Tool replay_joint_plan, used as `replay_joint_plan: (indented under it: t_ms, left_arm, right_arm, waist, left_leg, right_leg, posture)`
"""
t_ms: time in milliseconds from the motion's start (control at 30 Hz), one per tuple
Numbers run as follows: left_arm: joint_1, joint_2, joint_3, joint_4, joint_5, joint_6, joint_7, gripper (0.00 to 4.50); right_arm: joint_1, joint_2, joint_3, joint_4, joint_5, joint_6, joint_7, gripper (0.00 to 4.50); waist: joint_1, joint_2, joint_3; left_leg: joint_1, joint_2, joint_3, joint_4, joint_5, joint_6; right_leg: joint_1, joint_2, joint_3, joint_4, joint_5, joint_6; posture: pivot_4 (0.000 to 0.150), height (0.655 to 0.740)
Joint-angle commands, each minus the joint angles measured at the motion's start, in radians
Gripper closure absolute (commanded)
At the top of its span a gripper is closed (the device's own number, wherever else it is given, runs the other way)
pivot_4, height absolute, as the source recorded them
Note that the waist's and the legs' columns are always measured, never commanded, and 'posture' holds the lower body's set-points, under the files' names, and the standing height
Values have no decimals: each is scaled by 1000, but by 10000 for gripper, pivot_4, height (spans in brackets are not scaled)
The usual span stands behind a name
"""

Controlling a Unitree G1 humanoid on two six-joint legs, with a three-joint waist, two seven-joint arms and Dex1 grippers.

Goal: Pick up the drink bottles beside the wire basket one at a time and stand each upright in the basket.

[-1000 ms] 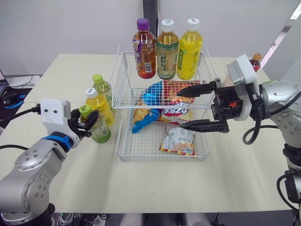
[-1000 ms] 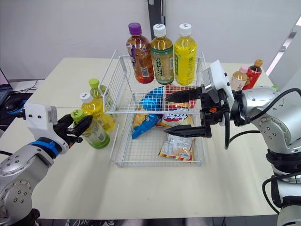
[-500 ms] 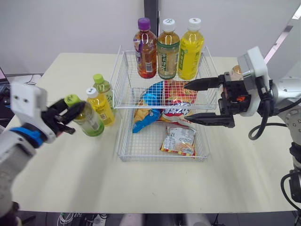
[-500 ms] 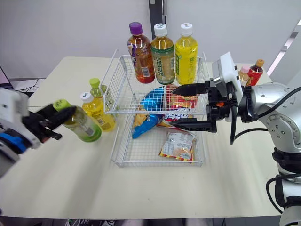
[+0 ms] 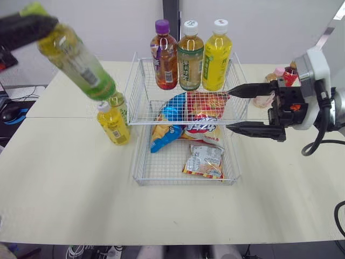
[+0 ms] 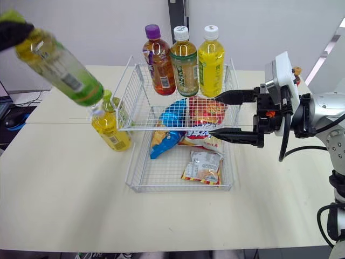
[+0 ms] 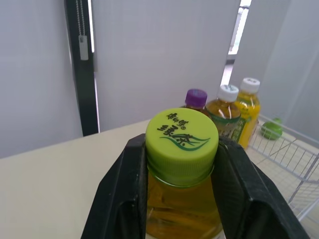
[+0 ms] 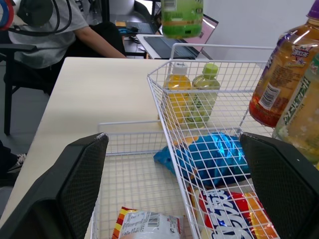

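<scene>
Green tea bottle point(image 5: 75, 63): lime-green cap with dark green leaf print, yellow-green liquid, green label with white patch.
Wire basket point(image 5: 183, 182): white.
At basket's back: purple-capped bottle point(image 5: 165, 56), amber liquid, purple label; white-capped tea bottle point(image 5: 188, 58), olive-amber liquid, green label; white-capped yellow bottle point(image 5: 216, 54).
Outside basket's left wall: yellow bottle point(image 5: 114, 125), white cap; pale green bottle point(image 5: 121, 107), lime cap.
Inside basket: blue snack bag point(image 5: 168, 123); red snack bag point(image 5: 202, 105), yellow patches; silver-white packet point(image 5: 205, 161).
Table point(image 5: 70, 183): cream.
Left gripper point(image 7: 182, 144) and right gripper point(image 5: 228, 110): fingers black.

Silver right arm point(image 6: 330, 110), white wrist box point(image 5: 314, 66), black cable point(image 5: 317, 144), black-fingered tool point(image 5: 228, 110).
</scene>
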Motion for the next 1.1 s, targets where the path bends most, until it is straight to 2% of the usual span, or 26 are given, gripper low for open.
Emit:
replay_joint_plan:
  t_ms: [33,133,267,400,567,767,1100]
  left_arm:
    - [-221,-27,-117,91,57,-55,-99,31263]
    - [-365,-98,-268,145,143,-60,-221,31263]
    - [-473,-207,-433,179,255,-85,-367,31263]
    - [-558,-364,-525,262,366,-136,-413,31263]
    - [-584,-507,-566,315,472,-217,-438,31263]
    - [-581,-677,-592,364,599,-337,-404,31263]
    - [-610,-795,-599,525,732,-430,-445,31263]
  right_arm:
    - [5,-20,-44,-43,15,6,-30,0]
    - [21,-26,-57,-61,22,17,-62,0]
    - [44,-35,-79,-83,26,33,-103,0]
    - [75,-52,-110,-102,27,53,-146,0]
    - [110,-65,-143,-111,20,57,-191,0]
    - [153,-83,-179,-113,11,51,-221,0]
    - [194,-86,-216,-151,43,64,-258,0]
  waist:
    - [0,0,0]
    - [0,0,0]
    - [1,1,0]
    - [1,1,1]
    - [-12,1,1]
    - [-8,2,2]
    - [-11,4,3]
  left_leg:
    - [0,0,0,0,0,0]
    - [-1,0,0,1,0,0]
    - [-1,-1,1,1,0,0]
    - [-2,-1,0,2,0,0]
    - [-3,0,1,3,0,0]
    - [-4,-1,1,4,0,0]
    - [-4,-1,1,4,0,0]
  right_leg:
    - [0,0,0,0,0,0]
    - [0,0,0,0,0,0]
    - [0,0,0,0,0,1]
    - [-1,0,0,0,0,1]
    - [-2,0,1,0,0,1]
    - [-1,-1,1,0,0,1]
    - [-1,-1,1,0,0,1]
  posture:
    - [1500,7400]
    - [1500,7400]
    - [1500,7400]
    - [1500,7400]
    - [1500,7400]
    - [1500,7400]
    - [1500,7400]
